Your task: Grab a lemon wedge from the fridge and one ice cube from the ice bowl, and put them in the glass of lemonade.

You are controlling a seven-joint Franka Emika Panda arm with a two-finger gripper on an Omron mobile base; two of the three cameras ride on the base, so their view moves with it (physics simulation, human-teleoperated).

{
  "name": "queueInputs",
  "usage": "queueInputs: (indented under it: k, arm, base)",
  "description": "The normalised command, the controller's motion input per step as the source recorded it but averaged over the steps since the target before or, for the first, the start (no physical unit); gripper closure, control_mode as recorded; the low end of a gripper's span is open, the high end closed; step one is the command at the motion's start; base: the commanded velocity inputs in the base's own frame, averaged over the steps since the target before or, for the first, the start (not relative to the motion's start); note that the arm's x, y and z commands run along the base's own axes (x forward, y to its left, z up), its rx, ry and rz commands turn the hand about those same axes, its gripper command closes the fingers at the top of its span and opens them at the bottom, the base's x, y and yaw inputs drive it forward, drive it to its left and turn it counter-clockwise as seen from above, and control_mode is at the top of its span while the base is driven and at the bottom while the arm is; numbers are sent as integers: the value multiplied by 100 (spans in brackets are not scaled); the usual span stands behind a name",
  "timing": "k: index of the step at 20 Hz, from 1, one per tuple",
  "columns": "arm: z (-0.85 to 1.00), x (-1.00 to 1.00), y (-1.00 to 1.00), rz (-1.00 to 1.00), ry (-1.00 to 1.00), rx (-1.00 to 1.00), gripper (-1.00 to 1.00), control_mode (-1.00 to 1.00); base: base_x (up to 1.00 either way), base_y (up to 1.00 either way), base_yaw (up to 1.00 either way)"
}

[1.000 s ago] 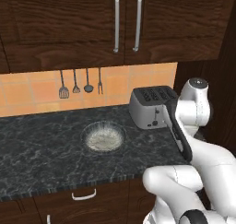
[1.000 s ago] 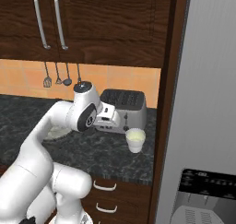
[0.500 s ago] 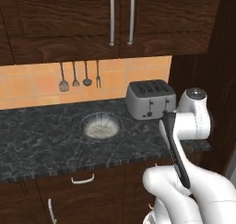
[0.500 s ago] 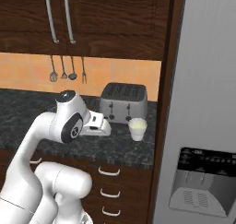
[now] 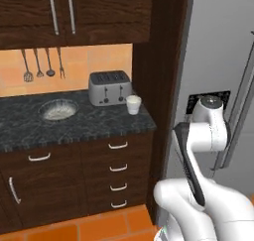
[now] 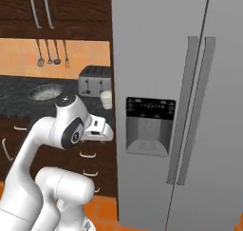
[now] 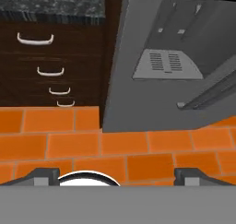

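While the fridge [image 6: 161, 82] is seen shut, the gripper [image 7: 115, 174] is held empty, jaws spread wide; glass of lemonade [image 5: 133, 104] and ice bowl [image 5: 58, 109] are listed on the counter [image 5: 99, 123].

The tall two-door steel fridge [image 6: 161, 59] is plain flat grey, with paler grey vertical handles and a black dispenser panel [image 6: 150, 106] above a grey recess. The bench [image 5: 94, 123] is black stone mottled with grey flecks. On it, the boxy toaster [image 5: 109, 88] is silver with dark slots, the small see-through glass of lemonade [image 5: 133, 104] is whitish with pale yellow liquid, and the round shallow ice bowl [image 5: 58, 109] is greyish with speckled whitish contents. The cabinets [image 5: 99, 12] and drawers [image 5: 119, 173] are dark brown wood grain with pale metal handles. The wall behind is orange-tan. The floor tiles [image 7: 115, 144] are bright orange with paler joints.
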Motion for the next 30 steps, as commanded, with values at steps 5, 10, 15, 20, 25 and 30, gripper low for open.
queueInputs:
  k: [5,10,15,20,25,30]
  arm:
    - [0,0,0,0,0,0,-100,100]
    - [0,0,0,0,0,0,-100,100]
    - [0,0,0,0,0,0,-100,100]
    - [0,0,0,0,0,0,-100,100]
    - [0,0,0,0,0,0,-100,100]
    - [0,0,0,0,0,0,-100,100]
  base:
    - [-10,-100,0]
    - [3,-99,14]
    - [-10,-5,1]
    - [-84,-12,0]
    - [6,-32,-1]
    - [-1,-60,0]
